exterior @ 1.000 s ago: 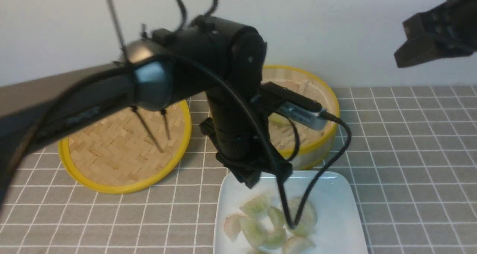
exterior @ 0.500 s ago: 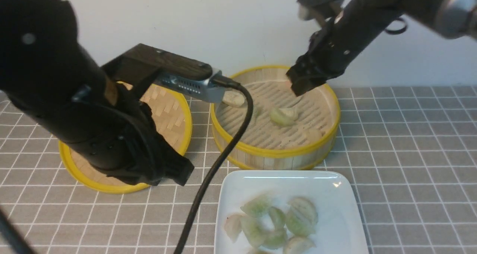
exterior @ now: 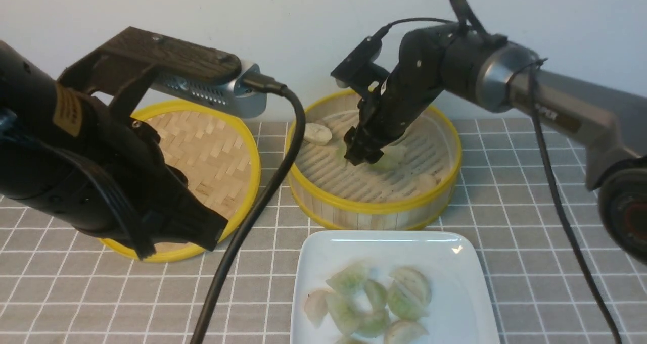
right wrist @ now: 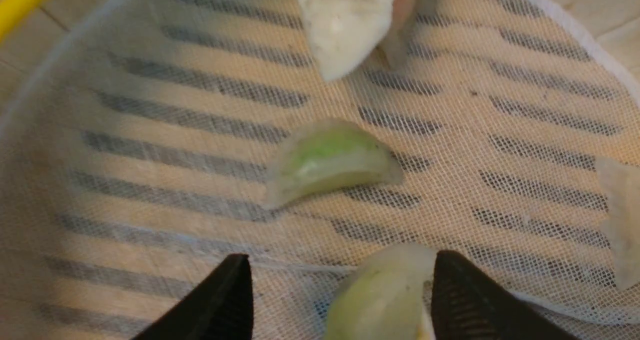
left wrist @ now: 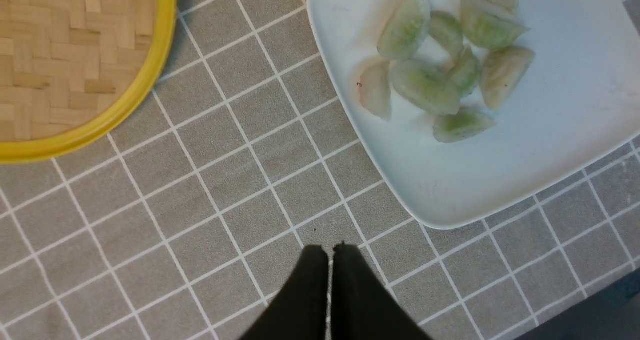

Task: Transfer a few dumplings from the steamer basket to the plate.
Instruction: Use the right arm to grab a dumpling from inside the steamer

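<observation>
Two robot arms reach over a counter (exterior: 530, 207) covered in gray cloth with a white grid, in front of a plain pale wall (exterior: 303, 20).

Your right gripper (right wrist: 340, 260) is lowered inside the steamer basket (exterior: 374, 215), a round bamboo basket with yellow rims at the back centre. Its jaws stand apart. A pale green dumpling (right wrist: 380, 300) lies between them on the white mesh liner (right wrist: 150, 130). It sits close against one finger, but you cannot tell whether they touch.

Three more lie on the liner in the right wrist view. A green-filled dumpling (right wrist: 330, 163) rests mid-liner just beyond the gripper, a white dumpling (right wrist: 345, 20) lies farther off, and an off-white dumpling (right wrist: 620, 220) is cut by the frame's edge.

Your left gripper (left wrist: 330, 252) is pressed together with nothing in it. It hangs high over bare cloth, with the plate (exterior: 455, 283) to one side and the lid (exterior: 202, 147) to the other.

That white square plate sits just in front of the basket, nearest the front camera. It carries a cluster of dumplings (exterior: 349, 278), pale green to off-white, touching one another. The flat woven lid, rimmed in yellow, lies to the left of the basket. A black cable (exterior: 252, 217) droops from the left wrist camera down across the cloth.
</observation>
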You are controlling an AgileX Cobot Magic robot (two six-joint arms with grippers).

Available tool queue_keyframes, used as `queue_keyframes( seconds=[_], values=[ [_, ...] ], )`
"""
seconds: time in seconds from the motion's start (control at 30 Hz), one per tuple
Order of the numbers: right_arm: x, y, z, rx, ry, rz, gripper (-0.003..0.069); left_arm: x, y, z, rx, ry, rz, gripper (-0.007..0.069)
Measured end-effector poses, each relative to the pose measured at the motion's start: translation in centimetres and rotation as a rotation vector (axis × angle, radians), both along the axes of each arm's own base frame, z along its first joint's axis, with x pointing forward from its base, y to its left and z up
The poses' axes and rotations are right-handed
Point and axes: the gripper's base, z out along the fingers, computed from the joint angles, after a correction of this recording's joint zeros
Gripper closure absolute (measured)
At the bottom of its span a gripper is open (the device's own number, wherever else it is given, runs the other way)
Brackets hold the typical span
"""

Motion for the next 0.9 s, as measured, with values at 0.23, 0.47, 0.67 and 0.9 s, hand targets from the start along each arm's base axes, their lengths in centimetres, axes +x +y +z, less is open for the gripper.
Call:
queue_keyframes(
  seconds=[0.23,0.47,0.67,0.9],
  values=[
    [0.5,-0.2,-2.1,-0.064,0.000,0.014,0.0235,0.0,0.0,0.0,0.000,0.000,0.000,0.0629],
    [0.6,-0.2,-1.9,-0.050,-0.011,-0.016,0.0389,0.0,0.0,0.0,0.002,-0.001,0.000,0.0629],
    [0.4,-0.2,-0.2,-0.022,-0.030,-0.027,0.0389,0.0,0.0,0.0,0.002,-0.001,0.000,0.0629],
    [-1.0,-0.1,3.8,0.081,-0.012,-0.047,0.0389,0.0,0.0,0.0,0.002,-0.001,0.000,0.0629]
  ],
)
